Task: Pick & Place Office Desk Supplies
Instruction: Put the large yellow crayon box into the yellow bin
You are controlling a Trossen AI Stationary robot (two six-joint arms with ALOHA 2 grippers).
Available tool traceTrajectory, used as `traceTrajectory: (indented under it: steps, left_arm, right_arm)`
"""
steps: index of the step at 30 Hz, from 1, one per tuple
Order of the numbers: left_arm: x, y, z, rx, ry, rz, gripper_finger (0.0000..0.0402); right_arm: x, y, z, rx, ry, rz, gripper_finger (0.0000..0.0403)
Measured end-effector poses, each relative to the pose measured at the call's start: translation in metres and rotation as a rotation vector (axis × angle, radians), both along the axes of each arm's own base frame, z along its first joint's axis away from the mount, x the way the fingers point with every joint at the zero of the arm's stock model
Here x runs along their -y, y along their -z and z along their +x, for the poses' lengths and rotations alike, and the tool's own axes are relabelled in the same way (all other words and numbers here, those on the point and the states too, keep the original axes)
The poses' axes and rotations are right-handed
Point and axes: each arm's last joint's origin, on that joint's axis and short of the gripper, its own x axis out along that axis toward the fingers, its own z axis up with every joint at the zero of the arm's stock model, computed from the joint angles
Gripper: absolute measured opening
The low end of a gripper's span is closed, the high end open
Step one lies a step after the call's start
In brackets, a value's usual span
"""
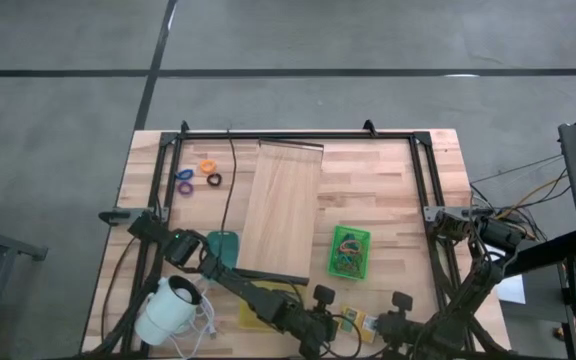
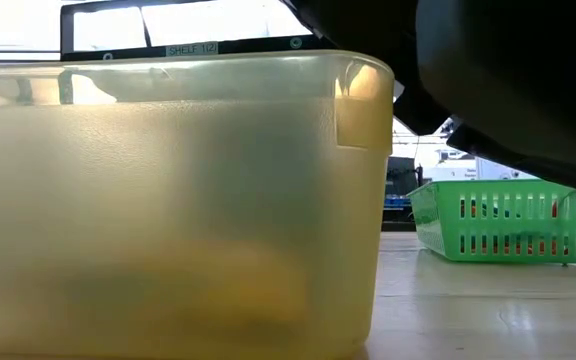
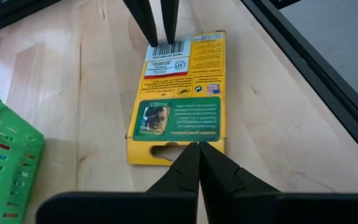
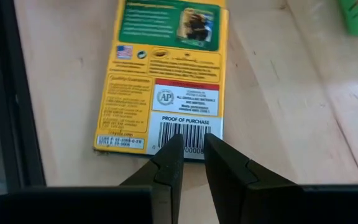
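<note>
Claws meeting nose to nose at the near edge of the counter (image 1: 388, 190), and between them lies a flat yellow carton (image 1: 353, 320). It is face-down on the wood, with its barcode panel at one short end and a hang-hole tab at the other.

The left claw (image 3: 197, 149) has its two fingers pressed together with no gap, their tips right at the tab end of the carton (image 3: 179, 99). Nothing is between them.

The right claw (image 4: 188, 146) comes in from the opposite side. Its fingers stand a sliver apart, tips poised at the barcode edge of the carton (image 4: 163, 81), and that edge shows in the slit. From the left wrist you see the same pair (image 3: 158, 31) standing at that far end; whether they touch the card, I cannot tell.

The carton lies just beside a green basket (image 1: 349, 229) with coloured bits inside, which sits to the right of a long pale board (image 1: 278, 210).

Over in the far left corner, an orange ring (image 1: 207, 166), a purple ring (image 1: 184, 175) and a black ring (image 1: 214, 179) lie close together on the bare wood, well apart from both claws.

Down low, a cloudy yellowish bin (image 2: 168, 200) fills the near view, with the basket (image 2: 508, 220) beyond it.
</note>
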Motion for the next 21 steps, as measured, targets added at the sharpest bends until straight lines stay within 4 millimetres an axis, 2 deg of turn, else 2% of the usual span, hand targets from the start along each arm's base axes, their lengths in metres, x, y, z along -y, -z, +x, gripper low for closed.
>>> traceTrajectory:
  steps: [21]
  left_arm:
    - [0.0000,-0.0004,0.0000,0.001,-0.001,-0.002,0.0010]
  right_arm:
    - [-0.0009,-0.0014,0.0007,0.013,0.003,0.003,0.0063]
